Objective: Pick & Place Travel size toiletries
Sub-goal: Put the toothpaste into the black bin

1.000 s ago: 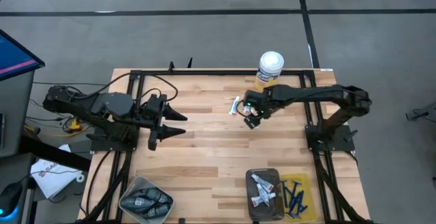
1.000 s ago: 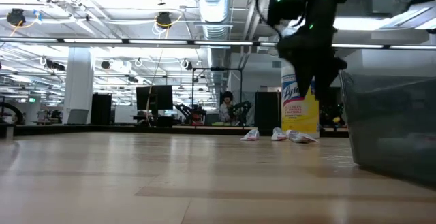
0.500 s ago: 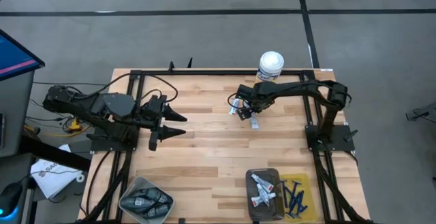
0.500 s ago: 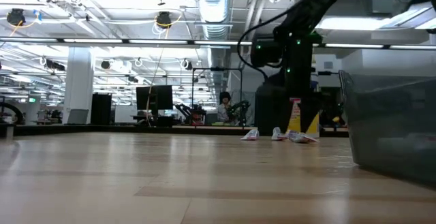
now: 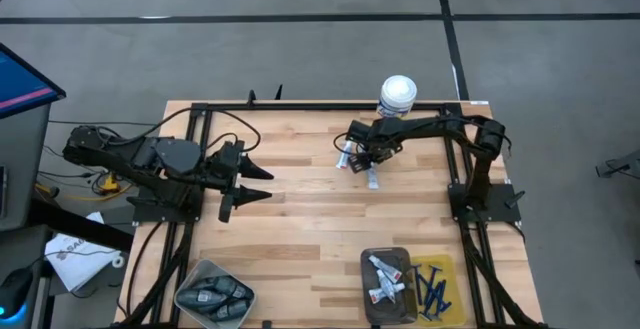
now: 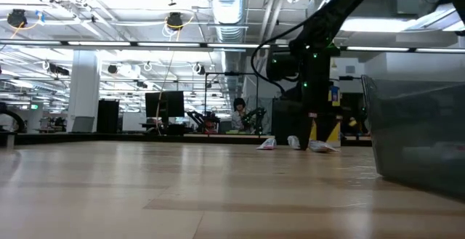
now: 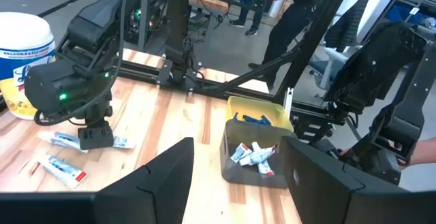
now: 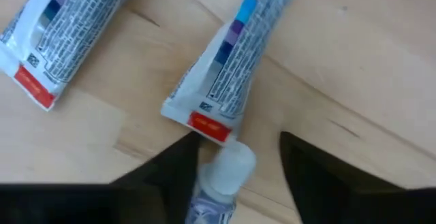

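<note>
Lowered since a moment ago, right gripper [image 8: 235,166] sits on the wood table [image 5: 300,219], jaws parted around a capped white tube [image 8: 221,183] (flat crimped tubes [image 8: 235,67] just beside). Left gripper [image 5: 255,182] waits open.

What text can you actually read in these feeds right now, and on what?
"KILLS COLD & FLU", partly legible: label just below the white lid of the yellow canister.
Brand word starting "L" on the canister's yellow label: cut off, unreadable.
Print and barcode blocks on the white tubes under the right end effector: too blurred to read.
Label on the white paper beside the table: too small to read.
The left end effector shows no text.
</note>
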Controlling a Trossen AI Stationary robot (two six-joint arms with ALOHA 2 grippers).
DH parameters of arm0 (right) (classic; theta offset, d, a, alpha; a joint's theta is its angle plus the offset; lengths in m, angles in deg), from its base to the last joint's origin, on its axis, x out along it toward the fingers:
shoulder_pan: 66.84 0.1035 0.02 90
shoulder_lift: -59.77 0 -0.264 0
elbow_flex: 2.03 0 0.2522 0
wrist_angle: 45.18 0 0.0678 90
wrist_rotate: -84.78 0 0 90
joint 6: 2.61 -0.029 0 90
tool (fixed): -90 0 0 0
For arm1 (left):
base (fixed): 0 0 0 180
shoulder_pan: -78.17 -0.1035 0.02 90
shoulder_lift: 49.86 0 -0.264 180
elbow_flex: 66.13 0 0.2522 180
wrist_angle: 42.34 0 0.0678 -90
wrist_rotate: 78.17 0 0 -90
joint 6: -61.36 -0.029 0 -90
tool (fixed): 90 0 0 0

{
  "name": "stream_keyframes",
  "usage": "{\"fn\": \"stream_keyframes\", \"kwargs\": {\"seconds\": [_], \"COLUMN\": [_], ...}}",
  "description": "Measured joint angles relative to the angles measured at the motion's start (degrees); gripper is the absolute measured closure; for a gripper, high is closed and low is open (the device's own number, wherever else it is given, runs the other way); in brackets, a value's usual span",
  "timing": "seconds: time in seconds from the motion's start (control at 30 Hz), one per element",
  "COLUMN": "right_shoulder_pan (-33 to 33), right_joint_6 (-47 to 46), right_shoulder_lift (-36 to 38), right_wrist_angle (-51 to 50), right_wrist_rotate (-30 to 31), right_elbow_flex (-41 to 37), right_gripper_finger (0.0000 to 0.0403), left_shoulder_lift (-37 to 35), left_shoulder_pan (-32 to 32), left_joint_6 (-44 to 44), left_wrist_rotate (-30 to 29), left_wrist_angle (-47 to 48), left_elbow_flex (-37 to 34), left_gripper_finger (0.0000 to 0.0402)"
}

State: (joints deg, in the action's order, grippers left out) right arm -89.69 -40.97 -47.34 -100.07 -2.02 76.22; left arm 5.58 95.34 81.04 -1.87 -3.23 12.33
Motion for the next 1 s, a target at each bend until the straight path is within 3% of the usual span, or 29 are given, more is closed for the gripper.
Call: {"fn": "stream_keyframes", "kwargs": {"seconds": [0.27,0.37,0.67,0.87,1.0], "right_shoulder_pan": [0.38,0.27,2.99,6.78,8.30], "right_joint_6": [1.36,1.72,5.22,-0.68,-0.30], "right_shoulder_lift": [0.00,0.00,3.52,13.26,17.88], "right_wrist_angle": [-0.04,-0.19,-2.93,-15.80,-23.71], "right_wrist_rotate": [-1.70,-3.51,-4.52,6.92,8.32], "right_elbow_flex": [-0.02,-0.02,-0.07,-0.04,-2.29], "right_gripper_finger": [0.0362,0.0396,0.0401,0.0386,0.0335], "left_shoulder_lift": [0.00,0.00,0.00,0.00,0.00], "left_shoulder_pan": [0.00,0.02,0.02,0.01,0.01], "left_joint_6": [0.00,0.02,0.00,0.01,0.00], "left_wrist_rotate": [0.00,0.01,0.02,0.01,0.01], "left_wrist_angle": [0.05,0.26,0.37,0.41,0.42], "left_elbow_flex": [0.00,0.00,0.00,0.00,0.00], "left_gripper_finger": [0.0189,0.0189,0.0189,0.0189,0.0189]}}
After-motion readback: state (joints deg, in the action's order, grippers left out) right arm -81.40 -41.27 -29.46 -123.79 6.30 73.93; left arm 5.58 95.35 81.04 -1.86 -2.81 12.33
